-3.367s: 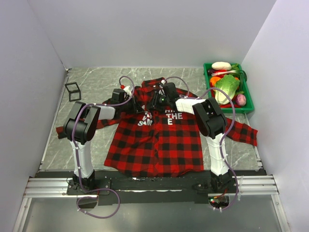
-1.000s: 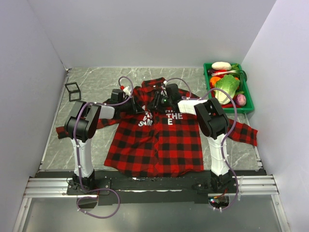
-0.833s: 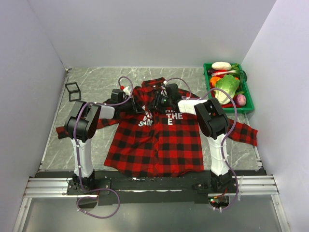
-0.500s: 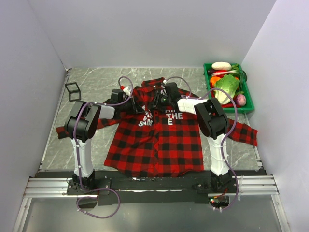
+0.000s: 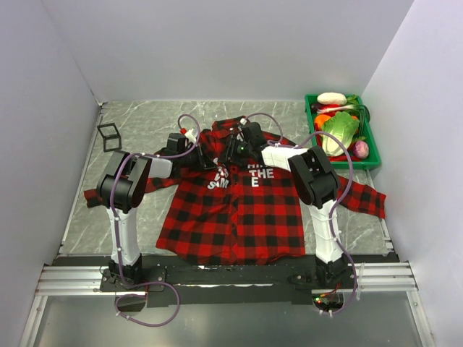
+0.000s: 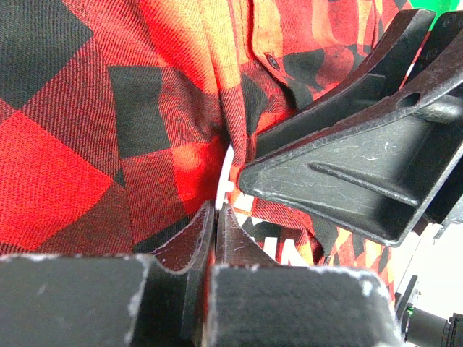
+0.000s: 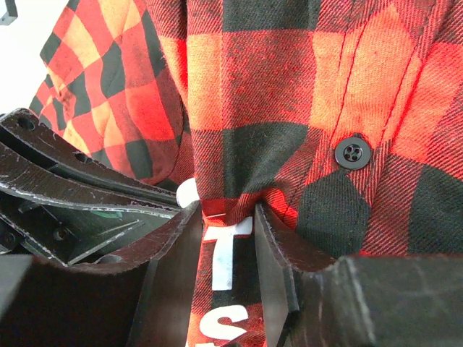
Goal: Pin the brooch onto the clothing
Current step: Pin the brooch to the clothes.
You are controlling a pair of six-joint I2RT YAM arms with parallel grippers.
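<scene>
Puckering into ridge, red-black plaid shirt (image 5: 239, 210); right gripper (image 7: 226, 211) stands part-open at ridge, left gripper (image 6: 215, 215) is shut against it.

Plaid shirt (image 5: 239, 213) on marble table (image 5: 145, 126)

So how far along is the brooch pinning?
Done: shirt lies spread out, both grippers at its chest. In hand: right gripper stands part-open at a raised fold; left gripper is shut against that fold. Left: the pinning. No brooch shows clearly in any view, so I can't call it attached.
</scene>
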